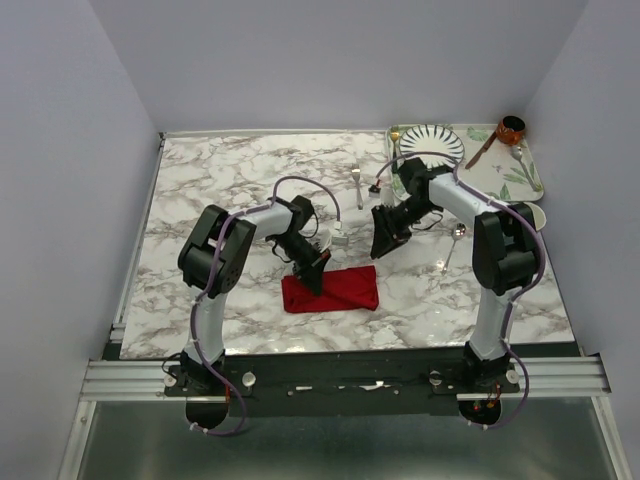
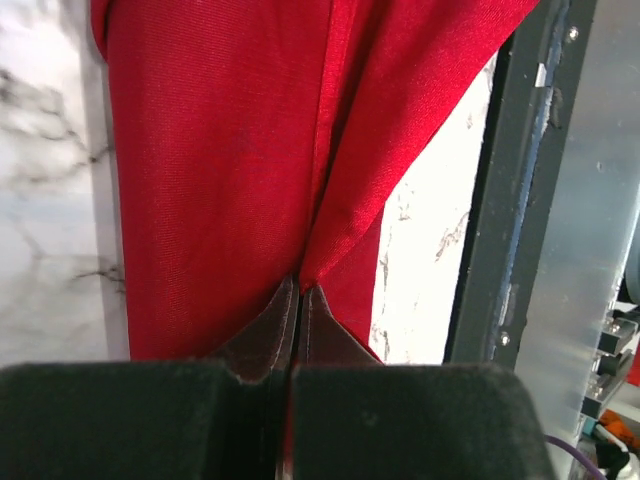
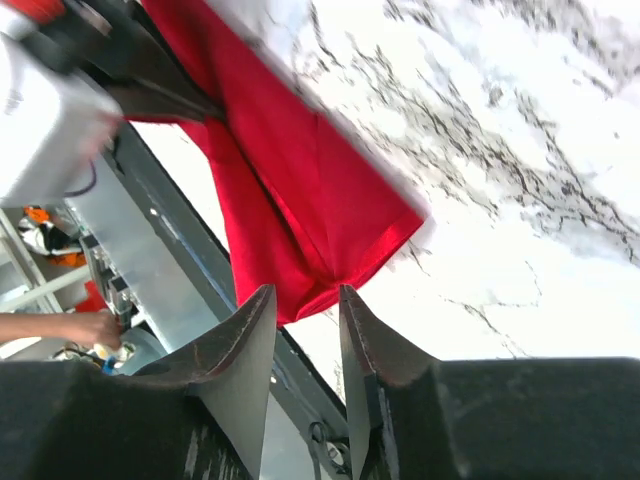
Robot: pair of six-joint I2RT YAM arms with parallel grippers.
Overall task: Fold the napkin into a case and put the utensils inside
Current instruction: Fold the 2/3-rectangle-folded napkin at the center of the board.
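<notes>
The red napkin (image 1: 335, 290) lies folded into a short wide rectangle on the marble table, near the front middle. My left gripper (image 1: 314, 272) is at its left part, shut on a raised fold of the cloth (image 2: 300, 283). My right gripper (image 1: 385, 243) hovers just beyond the napkin's far right corner, open and empty; its wrist view shows the napkin (image 3: 290, 180) ahead of the fingertips (image 3: 262, 300). A silver fork (image 1: 357, 183) lies further back on the table. A silver spoon (image 1: 455, 238) lies to the right of the right gripper.
A tray (image 1: 530, 180) at the back right holds a patterned plate (image 1: 432, 142), a brown cup (image 1: 511, 128), a wooden utensil (image 1: 481, 151) and a spoon. The table's metal front rail (image 1: 340, 375) runs on the near side of the napkin.
</notes>
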